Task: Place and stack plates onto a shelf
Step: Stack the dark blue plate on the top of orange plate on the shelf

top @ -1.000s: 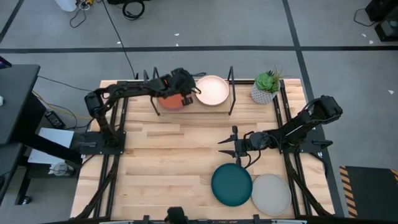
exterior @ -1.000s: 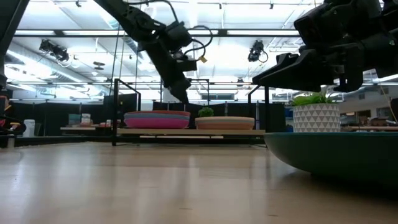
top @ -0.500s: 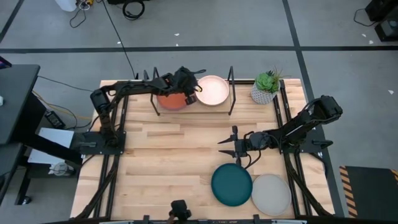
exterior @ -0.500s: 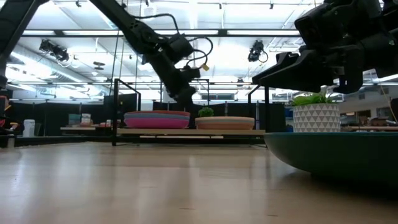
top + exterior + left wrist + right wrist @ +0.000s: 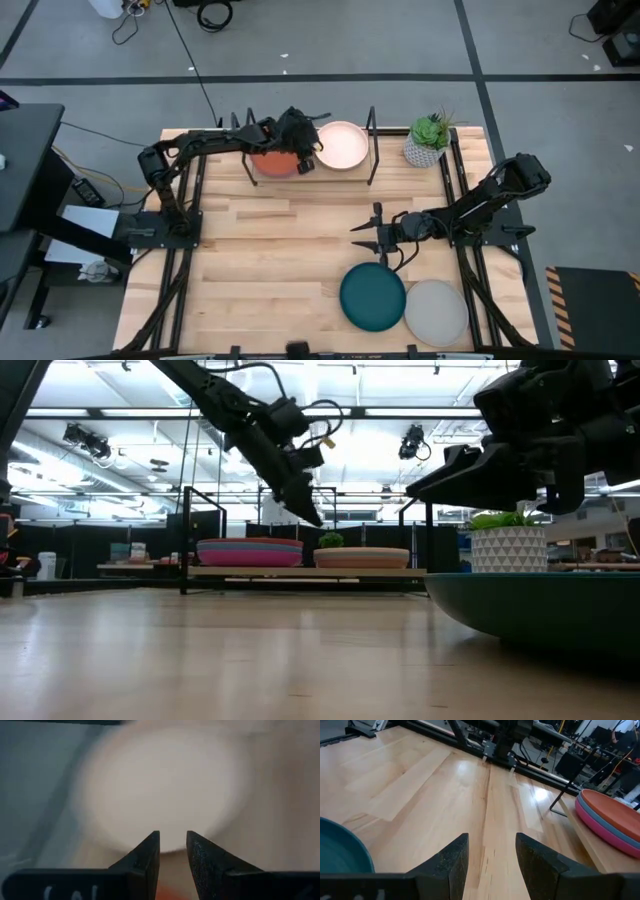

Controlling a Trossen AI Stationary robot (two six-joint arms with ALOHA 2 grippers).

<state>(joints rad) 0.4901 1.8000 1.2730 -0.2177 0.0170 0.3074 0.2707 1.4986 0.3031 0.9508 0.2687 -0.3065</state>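
The left gripper [image 5: 308, 152] hangs in the upper middle of the high frame, over the shelf [image 5: 345, 168], its fingers [image 5: 145, 855] set narrow with nothing between them. It sits above the gap between the orange plate [image 5: 272, 163], which tops a stack on the shelf's left half, and the cream plate [image 5: 341, 145] on the right half. In the low view the stack [image 5: 250, 551] shows magenta and blue layers under the orange.

The right gripper [image 5: 362, 229] hovers at centre right of the high frame, above bare tabletop [image 5: 260, 270], fingers [image 5: 451, 857] spread apart and empty. Just below it the teal plate [image 5: 372, 296] lies on the table, with the grey plate [image 5: 436, 311] touching its right edge. A potted plant [image 5: 427, 139] stands at the upper right.
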